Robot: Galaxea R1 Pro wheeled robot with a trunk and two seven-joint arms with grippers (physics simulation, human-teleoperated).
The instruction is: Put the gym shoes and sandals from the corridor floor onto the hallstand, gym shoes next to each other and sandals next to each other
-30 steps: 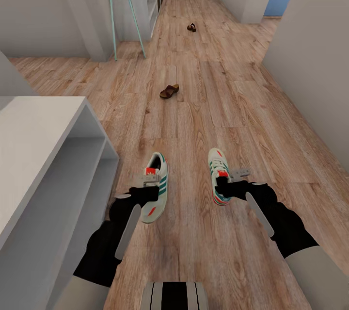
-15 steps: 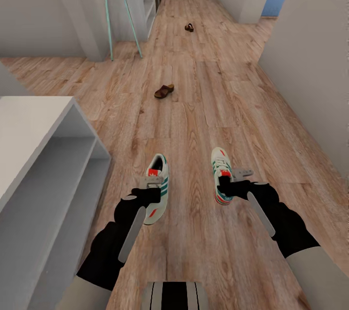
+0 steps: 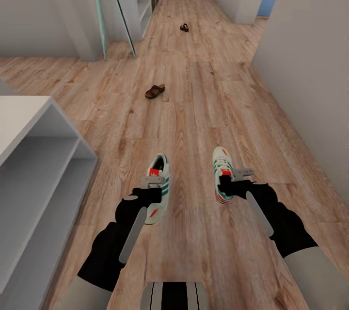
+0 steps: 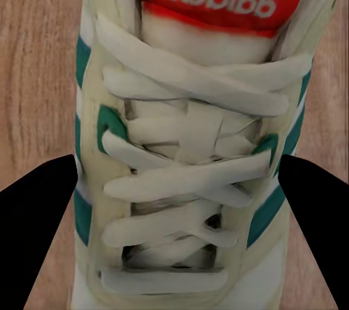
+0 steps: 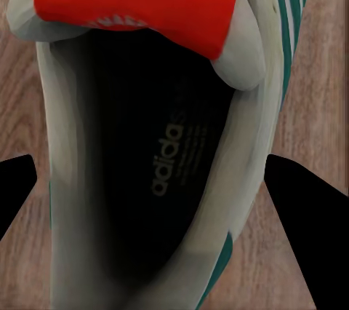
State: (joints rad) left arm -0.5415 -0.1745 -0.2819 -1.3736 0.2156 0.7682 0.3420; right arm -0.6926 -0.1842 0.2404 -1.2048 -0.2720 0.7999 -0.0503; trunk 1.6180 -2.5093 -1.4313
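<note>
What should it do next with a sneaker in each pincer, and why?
Probably turn left toward the white rack. The left pincer holds one sneaker, the right pincer holds the other sneaker, and the shelves look bare.

Even, bright simulated light, faint shadows, and slightly soft, blurry wrist close-ups.

Left arm: reaching forward and low in the head view, left gripper (image 3: 156,185) clamping a gym shoe, black fingers (image 4: 33,215) pressing either side of its laces. Right arm: extending forward alongside, right gripper (image 3: 228,183) gripping the other shoe, fingers (image 5: 309,197) flanking its opening.
</note>
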